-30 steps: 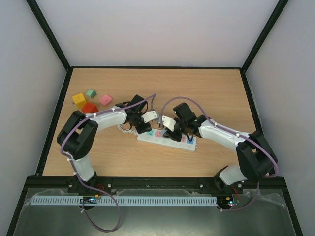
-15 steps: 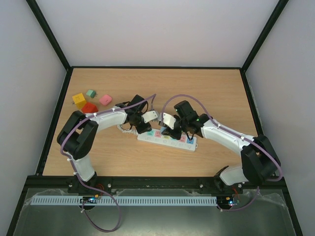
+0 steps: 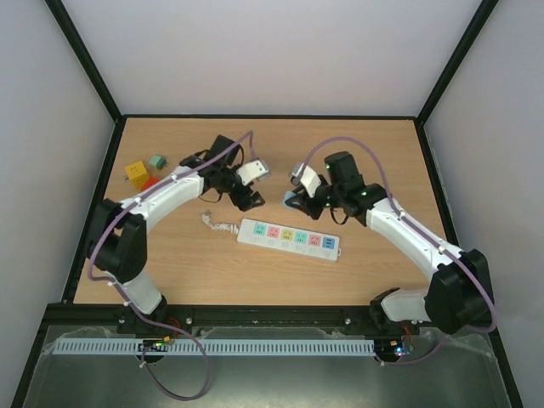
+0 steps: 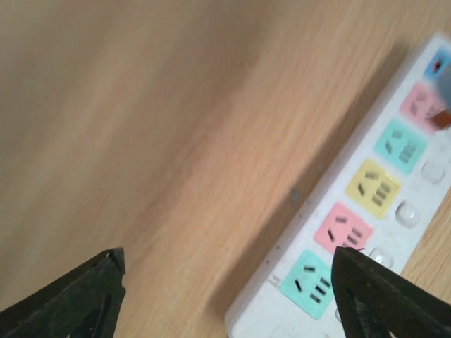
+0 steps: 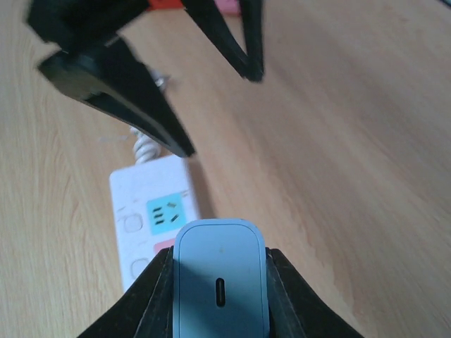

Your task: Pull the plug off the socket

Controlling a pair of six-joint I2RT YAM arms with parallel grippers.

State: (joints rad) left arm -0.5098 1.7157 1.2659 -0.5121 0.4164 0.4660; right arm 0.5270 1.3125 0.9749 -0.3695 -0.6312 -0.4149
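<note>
The socket [image 3: 289, 239] is a long white strip with pastel outlet faces, lying flat at mid-table with every visible face bare. A light blue plug [image 5: 220, 282] sits clamped between the black fingers of my right gripper [image 5: 220, 296], held in the air above the strip's end [image 5: 151, 211]. From above, the plug [image 3: 291, 198] hangs behind the strip in the right gripper [image 3: 295, 201]. My left gripper [image 3: 246, 199] hovers open behind the strip's left end. In the left wrist view its jaws [image 4: 225, 303] stand wide apart, empty, over wood and the socket [image 4: 366, 211].
Yellow [image 3: 136, 171], green [image 3: 156, 161] and red [image 3: 150, 182] blocks lie at the far left. The strip's coiled white cord [image 3: 217, 223] trails off its left end. Black frame rails border the wooden table [image 3: 382, 144].
The left gripper let go of the strip, opened and drew back and up. The right gripper lifted the blue plug off the strip and moved it backward.
</note>
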